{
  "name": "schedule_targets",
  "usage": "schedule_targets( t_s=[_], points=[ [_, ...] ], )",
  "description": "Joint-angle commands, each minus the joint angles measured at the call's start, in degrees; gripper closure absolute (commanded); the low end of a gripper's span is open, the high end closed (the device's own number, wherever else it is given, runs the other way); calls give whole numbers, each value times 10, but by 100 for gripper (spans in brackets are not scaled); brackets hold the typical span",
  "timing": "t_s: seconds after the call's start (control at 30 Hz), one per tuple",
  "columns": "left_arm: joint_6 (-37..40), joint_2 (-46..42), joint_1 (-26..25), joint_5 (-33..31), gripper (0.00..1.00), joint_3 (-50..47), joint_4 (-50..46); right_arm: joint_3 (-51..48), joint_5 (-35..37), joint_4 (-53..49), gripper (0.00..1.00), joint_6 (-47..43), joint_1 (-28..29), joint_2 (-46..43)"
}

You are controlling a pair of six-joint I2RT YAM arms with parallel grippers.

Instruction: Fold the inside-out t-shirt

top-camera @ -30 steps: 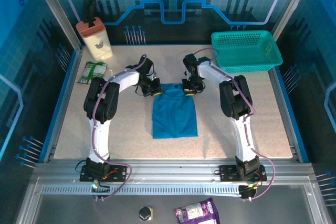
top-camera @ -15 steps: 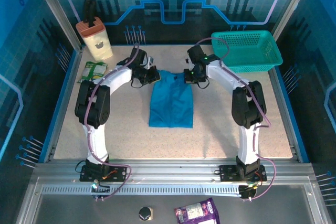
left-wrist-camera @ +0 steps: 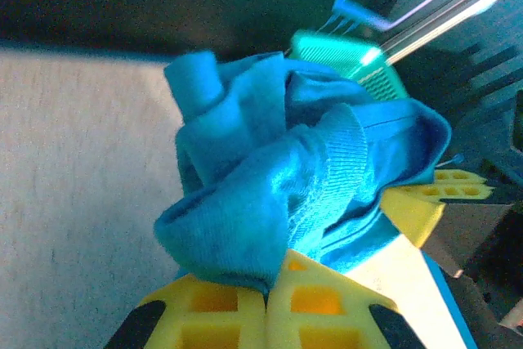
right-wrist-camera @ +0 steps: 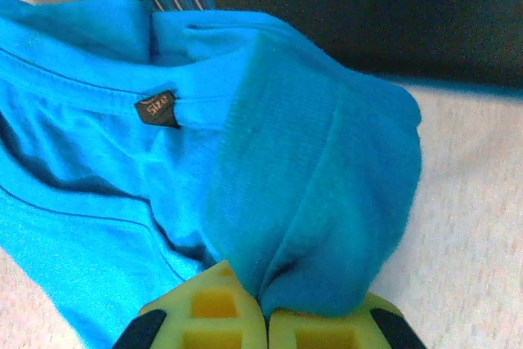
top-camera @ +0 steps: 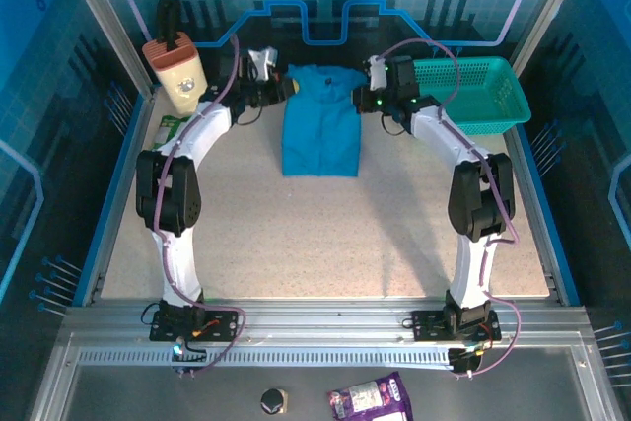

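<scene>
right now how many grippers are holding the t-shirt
2. The left gripper is shut on the t-shirt at its far-left corner; the right gripper is shut on its far-right corner.

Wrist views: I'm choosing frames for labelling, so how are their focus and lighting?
Left wrist: the t-shirt is sharp with a sheen, while the basket behind it glares and blurs. Right wrist: the t-shirt is evenly lit, its tag is crisp, and the background is dark.

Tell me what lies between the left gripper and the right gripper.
The inside-out t-shirt: in the top external view its far edge spans from the left gripper to the right gripper, each shut on the cloth.
</scene>
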Motion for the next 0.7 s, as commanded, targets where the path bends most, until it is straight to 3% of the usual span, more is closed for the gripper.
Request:
schedule_targets(
  t_s=[0.0, 0.2, 0.4, 0.67],
  points=[
    [17, 14, 22, 54, 100, 58, 77, 45, -48, 137, 100, -38, -9, 8],
    [-3, 0, 46, 103, 100, 6, 198, -16, -142, 271, 100, -41, -30, -1],
    [-64, -31, 57, 149, 100, -170, 363, -239, -200, 445, 100, -68, -23, -71],
    [-126, -128, 56, 162, 100, -405, 521, -438, -208, 458, 100, -40, 2, -190]
  ],
)
